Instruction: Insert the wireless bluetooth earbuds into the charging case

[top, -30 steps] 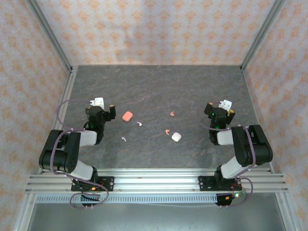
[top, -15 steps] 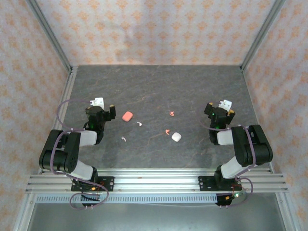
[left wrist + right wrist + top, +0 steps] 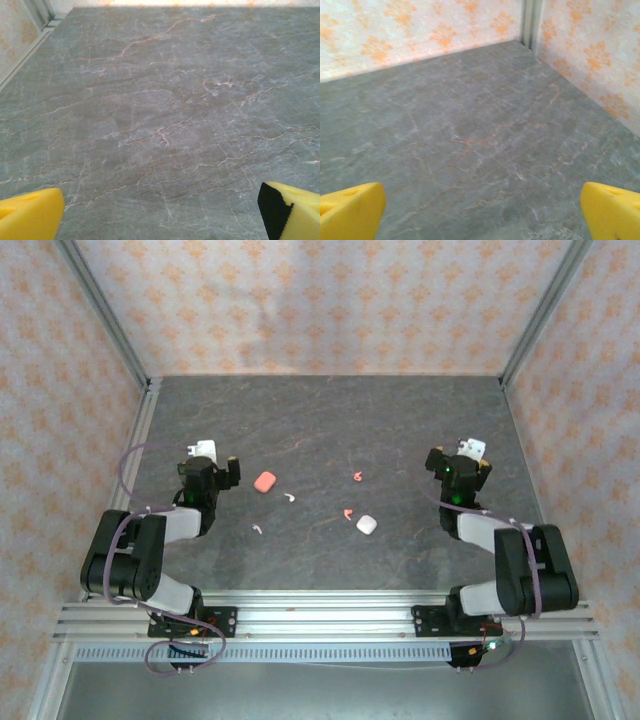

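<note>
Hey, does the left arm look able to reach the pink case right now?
Probably yes: the pink case lies close beside the open left gripper on the table, with nothing between them.

The counter [image 3: 330, 420] is a dark grey slab veined with thin pale and rust-coloured lines. A coral-pink case [image 3: 265, 481] lies on it, left of the middle. Just right of that case and slightly nearer lies a white earbud [image 3: 289, 497]. A second white earbud [image 3: 257, 529] lies nearer still. Well to the case's right, about level with it, lies a coral-pink earbud [image 3: 357, 477]. A second coral-pink earbud [image 3: 348, 513] lies nearer, with a white case [image 3: 366, 524] just beside it.
</note>
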Robot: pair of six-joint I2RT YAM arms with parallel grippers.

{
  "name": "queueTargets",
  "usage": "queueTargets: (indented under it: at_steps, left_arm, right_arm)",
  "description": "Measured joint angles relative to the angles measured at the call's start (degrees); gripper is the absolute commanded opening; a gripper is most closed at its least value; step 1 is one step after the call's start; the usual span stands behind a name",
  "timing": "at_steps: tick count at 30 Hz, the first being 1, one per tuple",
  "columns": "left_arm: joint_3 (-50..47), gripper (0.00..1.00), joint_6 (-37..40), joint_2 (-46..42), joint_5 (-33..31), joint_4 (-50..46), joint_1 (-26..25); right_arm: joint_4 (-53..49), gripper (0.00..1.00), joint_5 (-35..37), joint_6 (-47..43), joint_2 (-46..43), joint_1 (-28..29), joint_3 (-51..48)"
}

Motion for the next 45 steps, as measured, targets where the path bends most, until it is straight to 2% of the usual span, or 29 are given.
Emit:
queueTargets:
  at_steps: [7, 11, 14, 18, 21, 23, 28, 34, 45]
  left_arm:
    - [10.60, 1.00, -6.10, -9.09, -7.04, -20.76, 0.00]
    - [19.58, 1.00, -11.28, -10.75, -9.38, -36.11, 0.17]
    - [24.09, 1.00, -13.31, -10.69, -6.54, -45.44, 0.15]
    - [26.82, 1.00, -14.75, -9.07, 1.70, -54.95, -0.04]
    - [26.53, 1.00, -15.32, -8.11, 6.64, -60.24, -2.58]
    - [25.97, 1.00, -15.96, -8.26, 8.68, -62.20, -5.51]
    - [22.51, 0.99, -18.32, -11.67, 13.99, -64.28, -11.82]
    - [17.92, 0.99, -20.94, -18.25, 18.16, -65.20, -12.39]
    - [17.25, 0.99, -22.29, -22.01, 19.82, -65.83, -12.39]
  right_arm:
    - [-22.75, 1.00, -11.50, 4.50, -8.44, 0.63, 8.70]
    - [-37.94, 1.00, -16.79, 7.89, -8.59, 4.90, 15.52]
    - [-46.16, 1.00, -21.07, 8.74, -8.63, 9.94, 16.85]
    - [-56.13, 1.00, -24.59, 8.31, -8.46, 17.55, 17.18]
    - [-62.75, 1.00, -25.92, 6.21, -5.92, 23.43, 20.35]
    - [-66.18, 0.99, -26.03, 4.31, -2.86, 26.51, 23.52]
    - [-75.32, 0.84, -25.86, -1.53, 8.83, 32.11, 31.87]
    - [-82.29, 0.78, -25.77, -5.62, 19.21, 34.23, 35.85]
    - [-83.97, 0.73, -24.52, -7.72, 20.94, 36.04, 35.93]
